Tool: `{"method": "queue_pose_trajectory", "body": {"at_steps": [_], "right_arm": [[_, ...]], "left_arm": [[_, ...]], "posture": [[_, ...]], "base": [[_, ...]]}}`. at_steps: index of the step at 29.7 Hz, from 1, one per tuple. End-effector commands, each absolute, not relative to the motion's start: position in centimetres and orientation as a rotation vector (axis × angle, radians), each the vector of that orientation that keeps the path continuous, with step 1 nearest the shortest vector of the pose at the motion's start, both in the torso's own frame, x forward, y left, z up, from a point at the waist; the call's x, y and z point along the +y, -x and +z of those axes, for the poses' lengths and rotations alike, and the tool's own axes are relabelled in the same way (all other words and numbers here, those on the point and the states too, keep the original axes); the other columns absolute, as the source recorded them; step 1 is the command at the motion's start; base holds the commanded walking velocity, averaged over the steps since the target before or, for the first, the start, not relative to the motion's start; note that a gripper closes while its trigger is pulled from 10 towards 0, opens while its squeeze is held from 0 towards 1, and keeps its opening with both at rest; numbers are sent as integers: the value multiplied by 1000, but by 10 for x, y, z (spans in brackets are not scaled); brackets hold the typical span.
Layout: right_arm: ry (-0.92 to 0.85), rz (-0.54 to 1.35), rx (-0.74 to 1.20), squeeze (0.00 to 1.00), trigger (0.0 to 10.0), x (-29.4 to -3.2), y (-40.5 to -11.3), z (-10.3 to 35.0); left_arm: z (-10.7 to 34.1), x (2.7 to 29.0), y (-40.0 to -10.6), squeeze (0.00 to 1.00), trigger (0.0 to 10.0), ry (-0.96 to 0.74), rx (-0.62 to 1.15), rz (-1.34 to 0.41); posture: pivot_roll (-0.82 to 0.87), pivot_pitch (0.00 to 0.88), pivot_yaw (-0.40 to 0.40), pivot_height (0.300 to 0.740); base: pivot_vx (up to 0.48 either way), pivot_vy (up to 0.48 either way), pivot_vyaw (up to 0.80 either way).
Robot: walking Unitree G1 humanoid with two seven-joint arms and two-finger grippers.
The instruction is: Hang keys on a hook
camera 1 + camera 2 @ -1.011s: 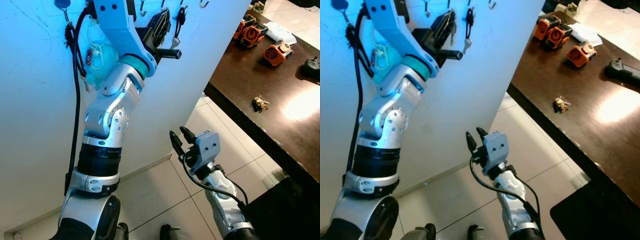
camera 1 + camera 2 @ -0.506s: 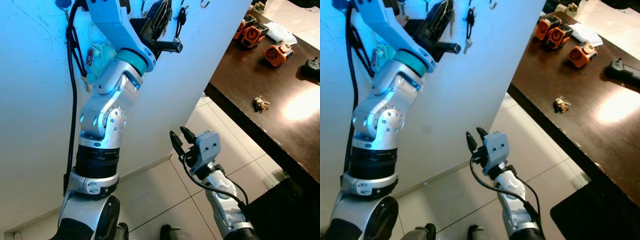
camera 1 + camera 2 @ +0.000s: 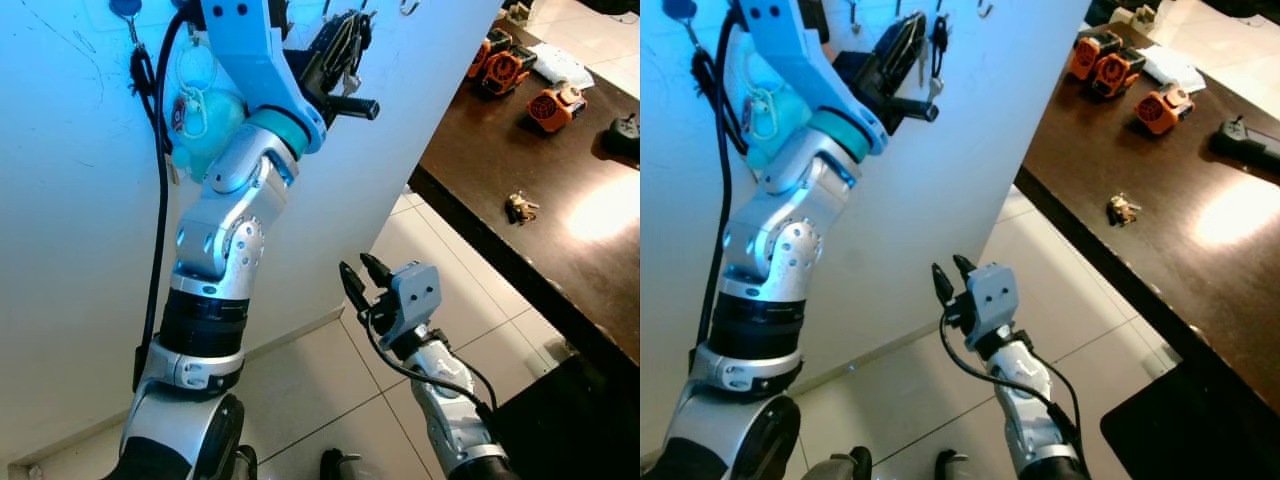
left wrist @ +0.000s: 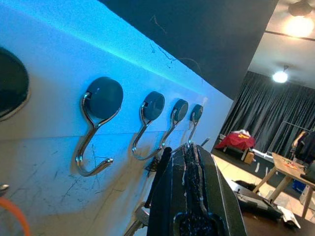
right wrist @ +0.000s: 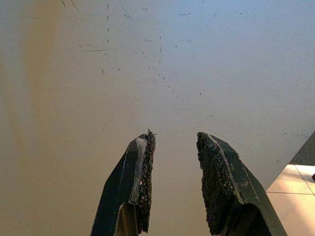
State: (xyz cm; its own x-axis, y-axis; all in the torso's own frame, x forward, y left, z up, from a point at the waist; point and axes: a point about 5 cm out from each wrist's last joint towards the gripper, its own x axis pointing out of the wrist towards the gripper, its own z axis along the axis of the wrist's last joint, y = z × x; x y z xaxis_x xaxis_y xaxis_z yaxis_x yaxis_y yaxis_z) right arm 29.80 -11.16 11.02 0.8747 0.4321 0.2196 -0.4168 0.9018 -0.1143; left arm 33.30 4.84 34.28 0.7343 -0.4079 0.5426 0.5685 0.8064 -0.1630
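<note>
My left arm is raised to the white wall (image 3: 400, 120), under a row of metal hooks (image 4: 96, 123). The left gripper (image 3: 345, 30) is shut, fingers pressed together, its tip (image 4: 189, 147) close to the hooks. Right beside it a set of keys with a black fob (image 3: 358, 35) hangs from a hook, the key (image 3: 933, 88) dangling below; I cannot tell whether the fingers pinch any part of it. A second bunch of keys (image 3: 519, 207) lies on the dark table (image 3: 480, 190). My right gripper (image 3: 360, 275) is open and low, its fingertips (image 5: 145, 162) facing the bare wall.
Orange power tools (image 3: 500, 65) and a black tool (image 3: 625, 130) lie on the table at the right. A black cable (image 3: 158, 250) and a pale blue pouch (image 3: 205, 115) hang on the wall at the left. Tiled floor (image 3: 320, 390) lies below.
My left arm has swung a little to the right along the wall, bringing its gripper closer to the hanging keys. The right arm has not moved.
</note>
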Motion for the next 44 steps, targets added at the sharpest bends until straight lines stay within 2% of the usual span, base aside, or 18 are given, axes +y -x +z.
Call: {"method": "queue_pose_trajectory", "body": {"at_steps": [1,27,36,44], "right_arm": [[67,438,-218,0,10000,-113,-295,104],[64,439,-217,0,10000,-113,-294,103],[64,440,-218,0,10000,-113,-295,104],[65,443,-218,0,10000,-113,-295,104]], "left_arm": [[344,45,-334,0,10000,329,-512,-548],[342,56,-342,0,10000,318,-508,-459],[327,68,-353,0,10000,274,-442,-348],[321,71,-356,0,10000,255,-410,-319]], "posture": [[-57,149,-15,740],[-51,151,-16,740],[-52,154,-20,740],[-49,156,-22,740]], "base": [[0,0,0],[0,0,0],[0,0,0],[0,0,0]]}}
